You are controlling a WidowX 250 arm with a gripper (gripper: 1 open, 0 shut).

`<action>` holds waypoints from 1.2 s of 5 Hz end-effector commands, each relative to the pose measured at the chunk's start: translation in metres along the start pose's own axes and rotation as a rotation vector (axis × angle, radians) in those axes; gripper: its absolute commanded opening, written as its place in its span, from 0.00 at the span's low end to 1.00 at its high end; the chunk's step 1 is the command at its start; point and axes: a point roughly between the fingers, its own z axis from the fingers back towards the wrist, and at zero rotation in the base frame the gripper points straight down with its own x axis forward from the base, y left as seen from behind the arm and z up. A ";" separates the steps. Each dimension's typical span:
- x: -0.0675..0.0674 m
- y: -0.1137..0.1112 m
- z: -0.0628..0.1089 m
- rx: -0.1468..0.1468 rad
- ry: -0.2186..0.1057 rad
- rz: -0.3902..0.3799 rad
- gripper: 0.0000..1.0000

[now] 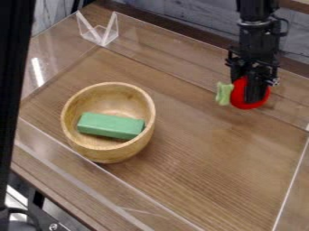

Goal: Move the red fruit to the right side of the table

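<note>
Bowl (108,121) (holding green block (111,125)) sits far left.

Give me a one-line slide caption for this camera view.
Gripper holds the red fruit low over the table's right side; a green block sits in the wooden bowl.

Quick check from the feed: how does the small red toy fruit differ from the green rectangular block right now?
The small red toy fruit is rounded and bright red with a green leafy end; the green rectangular block is flat-sided and green all over. The fruit is clamped in the black gripper over the right side of the brown wood-grain table; the block lies loose inside the round light wooden bowl on the left. Both are small toy pieces.
</note>
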 end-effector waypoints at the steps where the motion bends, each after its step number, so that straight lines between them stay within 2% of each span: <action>1: -0.003 0.005 0.017 0.011 -0.027 -0.024 1.00; 2: -0.006 0.003 0.019 0.005 -0.031 0.017 0.00; 3: -0.008 0.004 0.028 0.015 -0.049 0.076 1.00; 4: -0.013 0.005 0.036 0.022 -0.065 0.121 1.00; 5: -0.018 0.011 0.042 0.043 -0.080 0.160 1.00; 6: -0.020 0.014 0.033 0.059 -0.063 0.114 1.00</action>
